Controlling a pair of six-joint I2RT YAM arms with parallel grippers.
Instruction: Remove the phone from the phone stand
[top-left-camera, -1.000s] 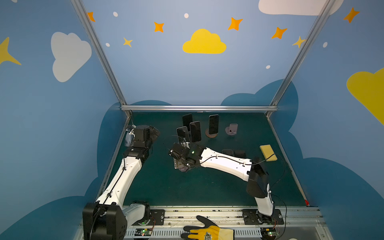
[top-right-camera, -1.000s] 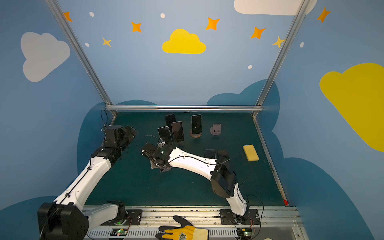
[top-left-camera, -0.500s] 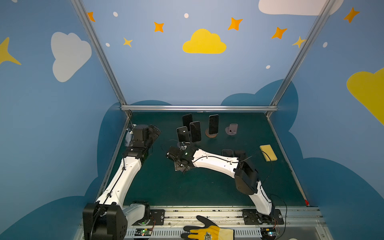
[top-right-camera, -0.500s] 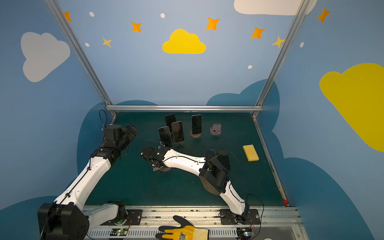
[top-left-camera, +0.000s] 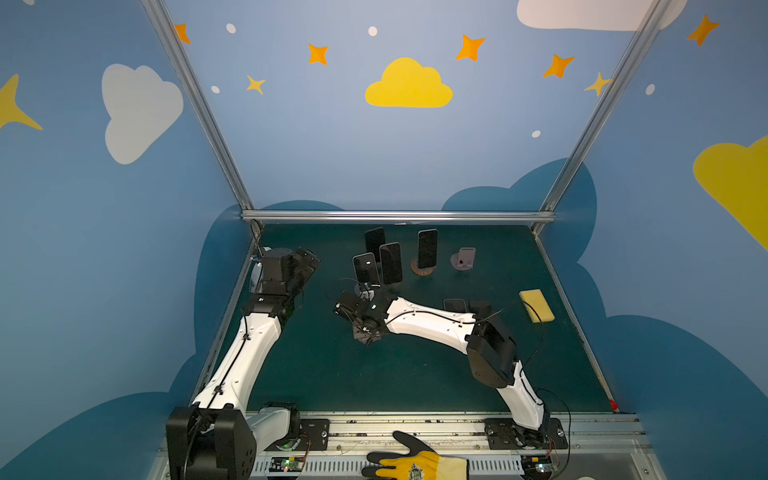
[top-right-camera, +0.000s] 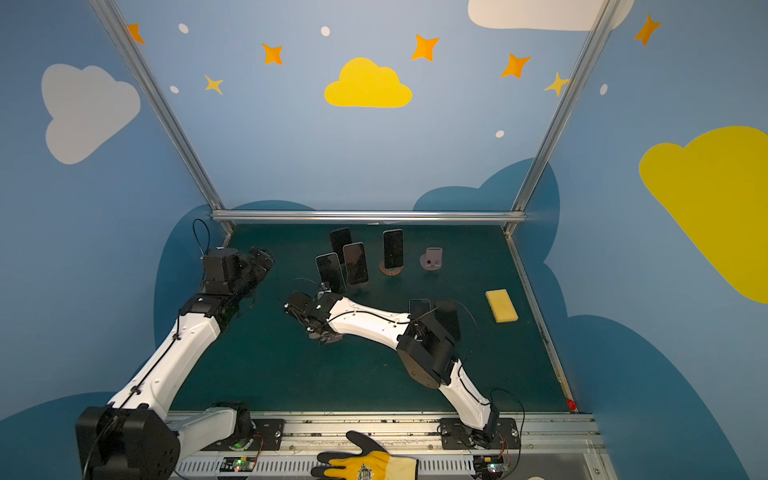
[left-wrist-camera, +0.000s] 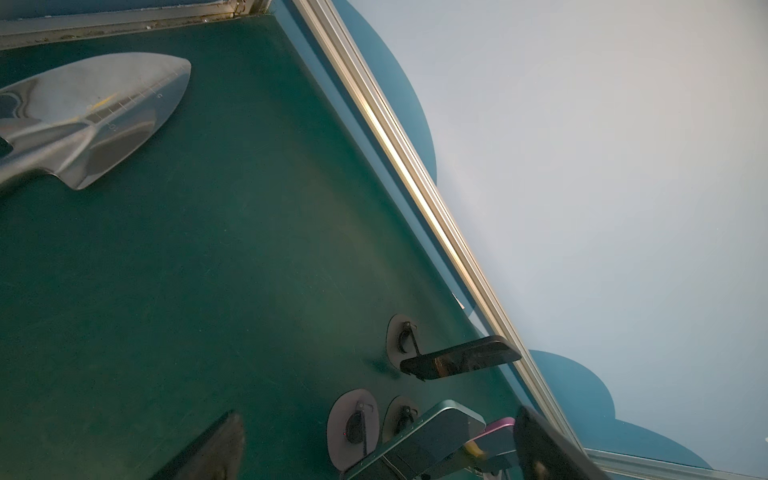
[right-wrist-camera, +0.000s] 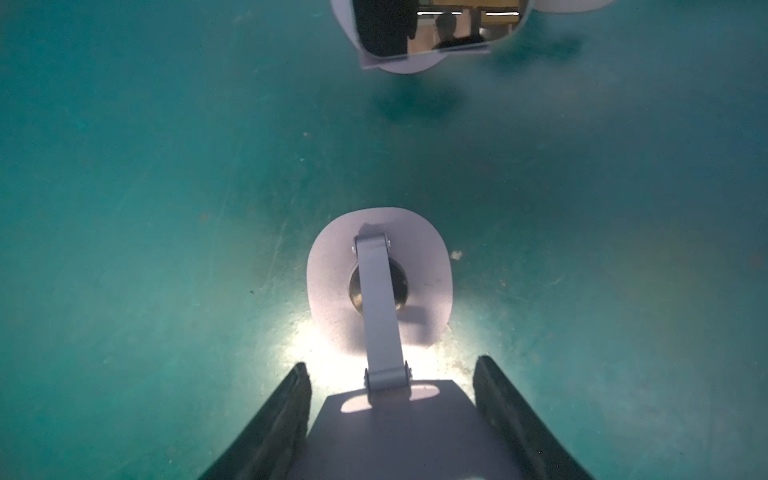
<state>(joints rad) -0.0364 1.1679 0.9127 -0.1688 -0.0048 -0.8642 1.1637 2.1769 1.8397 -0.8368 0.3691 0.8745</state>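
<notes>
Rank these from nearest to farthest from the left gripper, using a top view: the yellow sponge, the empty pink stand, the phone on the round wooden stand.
1. The phone on the round wooden stand, mid-back of the table, to the right of the left gripper.
2. The pink stand, just right of that phone.
3. The yellow sponge, near the right edge.

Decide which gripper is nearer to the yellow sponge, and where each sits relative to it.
Right. The right gripper is over the middle of the mat, left of the yellow sponge; the left gripper is much farther left, near the mat's left edge.
</notes>
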